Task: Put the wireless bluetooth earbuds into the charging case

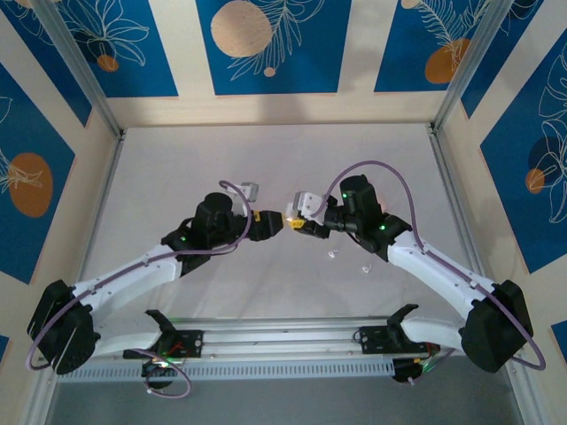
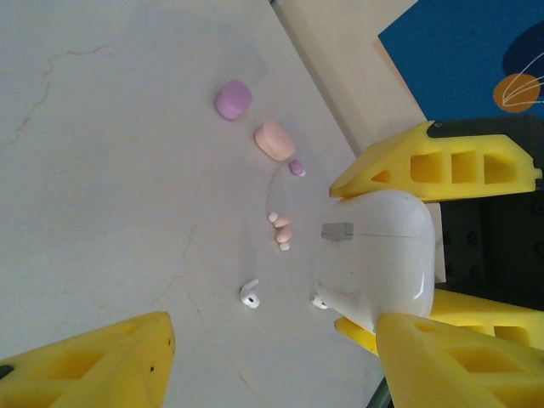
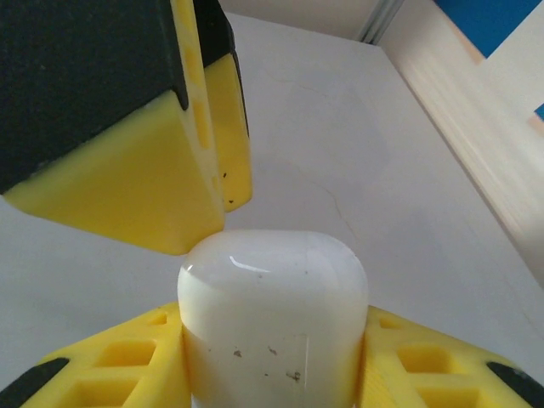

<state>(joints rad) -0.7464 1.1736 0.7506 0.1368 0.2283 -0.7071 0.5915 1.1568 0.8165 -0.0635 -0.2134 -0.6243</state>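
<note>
My right gripper (image 1: pixel 294 223) is shut on a white charging case (image 3: pixel 272 314), its yellow fingers (image 3: pixel 102 365) clamped on both sides, and holds it above the table's middle. The case (image 2: pixel 382 255) is closed, hinge side showing. My left gripper (image 2: pixel 272 340) is open, jaws wide apart. One left finger (image 3: pixel 127 170) rests against the case's top end, seen from the other side as the finger (image 2: pixel 459 361) at bottom right. A white earbud (image 2: pixel 249 296) lies on the table below. A second white earbud (image 2: pixel 319 301) peeks out beside the case. Both earbuds (image 1: pixel 332 255) lie right of centre in the top view.
Farther along the table lie a cluster of pale pink and white earbuds (image 2: pixel 283 231), a peach case (image 2: pixel 274 140), a lilac case (image 2: pixel 233 99) and a small lilac piece (image 2: pixel 297 168). The cream side wall (image 2: pixel 340 59) runs close behind them.
</note>
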